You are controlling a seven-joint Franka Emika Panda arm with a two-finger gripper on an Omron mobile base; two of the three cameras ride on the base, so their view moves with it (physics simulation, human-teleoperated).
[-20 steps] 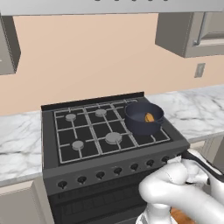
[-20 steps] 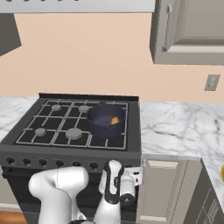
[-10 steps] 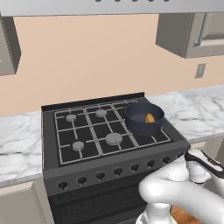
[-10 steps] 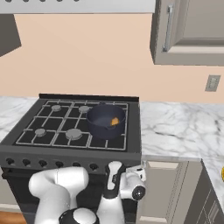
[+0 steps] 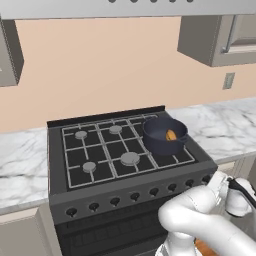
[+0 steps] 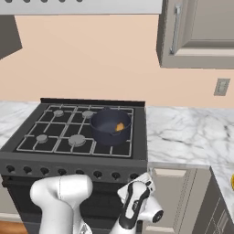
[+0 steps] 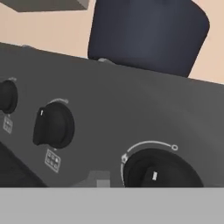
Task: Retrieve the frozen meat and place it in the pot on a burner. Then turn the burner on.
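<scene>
Frozen meat, a small orange-brown lump (image 5: 171,134), lies inside the round dark navy-grey metal pot (image 5: 164,135), which stands on the front right burner of the black gas stove (image 5: 120,155) near its right edge; grey marble counter (image 5: 220,125) runs along both sides. Black round knobs (image 7: 53,125) line the stove's front panel, each with a small pale mark and tiny symbols too blurred to read. The white arm's gripper (image 6: 145,179) sits low at the panel's right end by the rightmost knob (image 7: 158,169), and I cannot tell how its jaws stand.
</scene>
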